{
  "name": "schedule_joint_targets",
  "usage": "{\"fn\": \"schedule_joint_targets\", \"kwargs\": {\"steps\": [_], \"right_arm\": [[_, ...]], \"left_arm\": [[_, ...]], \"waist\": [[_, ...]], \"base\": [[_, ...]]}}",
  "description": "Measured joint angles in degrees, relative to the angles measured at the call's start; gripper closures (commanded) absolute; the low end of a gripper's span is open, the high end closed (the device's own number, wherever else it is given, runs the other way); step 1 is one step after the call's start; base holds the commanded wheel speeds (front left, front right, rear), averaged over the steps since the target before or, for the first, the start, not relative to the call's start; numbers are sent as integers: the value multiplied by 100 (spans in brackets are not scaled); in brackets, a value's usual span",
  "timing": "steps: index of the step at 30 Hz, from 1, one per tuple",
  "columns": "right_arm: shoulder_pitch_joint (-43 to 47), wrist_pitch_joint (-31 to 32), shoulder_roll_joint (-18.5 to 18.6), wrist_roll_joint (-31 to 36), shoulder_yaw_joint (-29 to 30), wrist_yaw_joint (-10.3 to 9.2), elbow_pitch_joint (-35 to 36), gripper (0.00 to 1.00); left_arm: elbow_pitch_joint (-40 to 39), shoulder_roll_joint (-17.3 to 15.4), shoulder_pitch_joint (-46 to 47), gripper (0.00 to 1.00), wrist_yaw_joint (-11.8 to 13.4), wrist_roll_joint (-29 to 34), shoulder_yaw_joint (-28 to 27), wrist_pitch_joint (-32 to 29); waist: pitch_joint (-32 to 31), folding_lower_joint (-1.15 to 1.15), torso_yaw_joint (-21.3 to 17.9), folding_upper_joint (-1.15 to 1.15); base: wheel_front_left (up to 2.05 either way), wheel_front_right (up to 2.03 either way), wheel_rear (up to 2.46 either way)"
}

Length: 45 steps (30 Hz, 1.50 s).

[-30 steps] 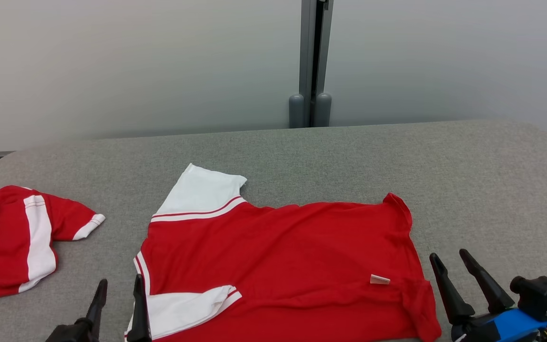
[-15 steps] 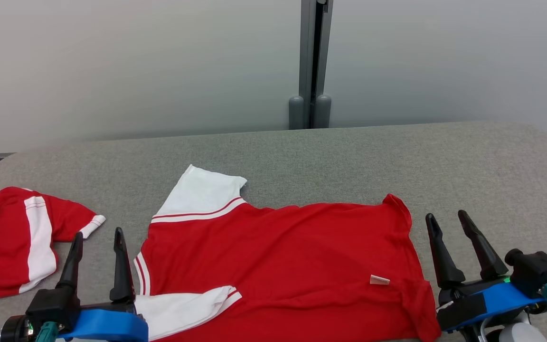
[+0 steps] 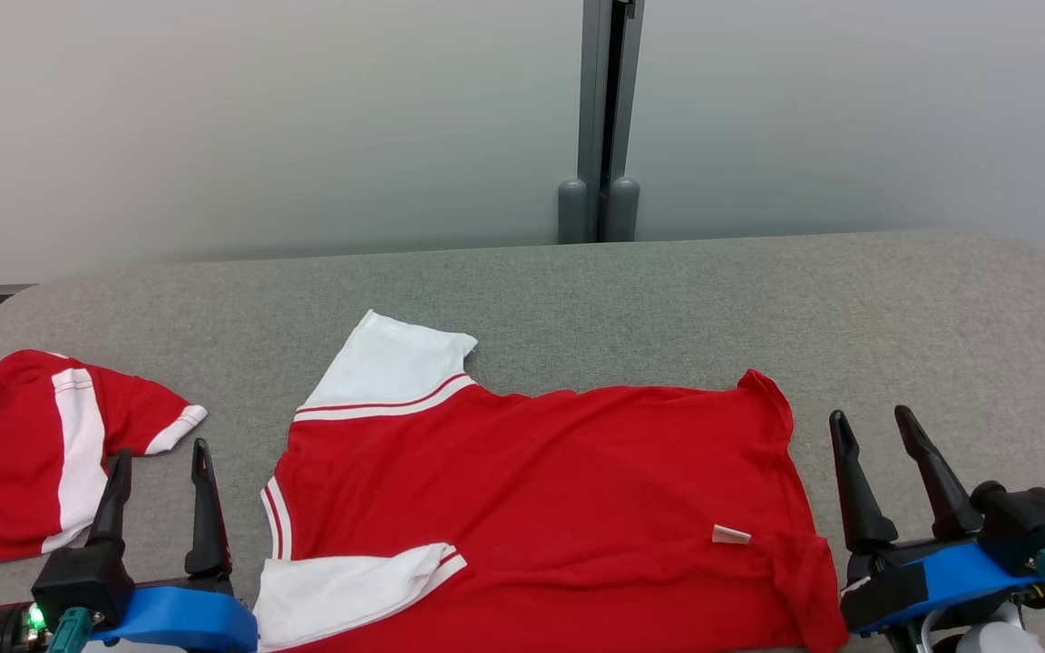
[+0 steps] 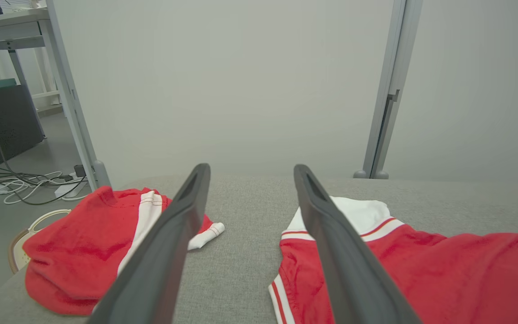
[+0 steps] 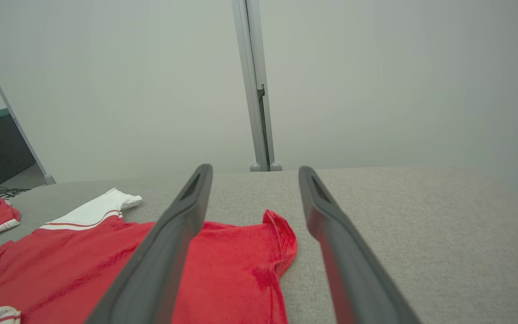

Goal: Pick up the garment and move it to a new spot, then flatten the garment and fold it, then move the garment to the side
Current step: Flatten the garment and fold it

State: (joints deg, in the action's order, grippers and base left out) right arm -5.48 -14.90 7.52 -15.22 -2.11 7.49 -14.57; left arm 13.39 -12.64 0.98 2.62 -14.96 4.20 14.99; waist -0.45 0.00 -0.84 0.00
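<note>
Nearest me, my left tool [image 3: 162, 450] and right tool [image 3: 870, 414] both stand wide with nothing between their fingers, well above the desk's near side, one off each end of the garment [image 3: 541, 490]. This red shirt with white sleeves lies spread between them on the near half of the desk [image 3: 577, 290]. Its near sleeve [image 3: 350, 589] is turned over onto the body and its right-hand hem [image 3: 804, 580] is rumpled. I judge flattening is the step in hand. I should free that sleeve first, then pinch each end and draw outward evenly. To the left, apart, a second red-and-white garment [image 3: 5, 453] sits bunched. The grey fabric desk runs back to a pale partition wall [image 3: 259, 118] with a grey post [image 3: 599, 109].
</note>
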Motion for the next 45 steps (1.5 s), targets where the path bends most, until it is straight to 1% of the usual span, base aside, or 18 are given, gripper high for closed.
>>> {"fn": "schedule_joint_targets", "kwargs": {"steps": [8, 24, 27, 31, 35, 37, 38, 39, 40, 41, 45], "right_arm": [[19, 21, -64, 91, -21, 0, -265, 0], [1, 71, -108, 144, 0, 0, -426, 0], [-55, 134, -78, 135, 9, 0, -472, 0], [-379, 293, 90, 149, -40, 0, -552, 0], [-863, 491, 283, 156, -210, 0, -635, 0], [-1182, 606, 416, 156, -302, 0, -680, 0], [-1182, 606, 416, 156, -302, 0, -680, 0], [-1502, 709, 520, 144, -404, 0, -733, 0], [-1662, 783, 567, 136, -475, 0, -777, 0], [-1662, 783, 567, 136, -475, 0, -777, 0], [-2268, 1040, 702, 58, -814, 0, -969, 0]], "left_arm": [[183, 96, 43, 0, -100, 158, -20, 0], [330, 181, 44, 0, -224, 288, -164, 0], [425, 182, 131, 0, -293, 283, -175, 0], [565, 56, 540, 0, -468, 280, -155, -1], [735, -199, 1253, 0, -638, 338, -51, -94], [815, -286, 1693, 0, -731, 341, 24, -182], [815, -286, 1693, 0, -731, 341, 24, -182], [933, -369, 2127, 0, -812, 341, 98, -247], [990, -414, 2340, 0, -839, 341, 156, -294], [990, -414, 2340, 0, -839, 341, 156, -294], [1292, -553, 3144, 0, -933, 259, 369, -470]], "waist": [[-34, 0, 39, 0], [-44, 0, 46, 0], [-20, 0, 44, 0], [45, 0, 40, 0], [235, 0, -1, 0], [383, 0, -36, 0], [383, 0, -36, 0], [555, 0, -79, 0], [656, 0, -112, 0], [656, 0, -112, 0], [1070, 1, -230, 0]], "base": [[0, 0, 0], [0, 0, 0], [0, 0, 0], [0, 0, 0], [0, 0, 0], [0, 0, 0], [0, 0, 0], [0, 0, 0], [0, 0, 0], [0, 0, 0], [0, 0, 0]]}}
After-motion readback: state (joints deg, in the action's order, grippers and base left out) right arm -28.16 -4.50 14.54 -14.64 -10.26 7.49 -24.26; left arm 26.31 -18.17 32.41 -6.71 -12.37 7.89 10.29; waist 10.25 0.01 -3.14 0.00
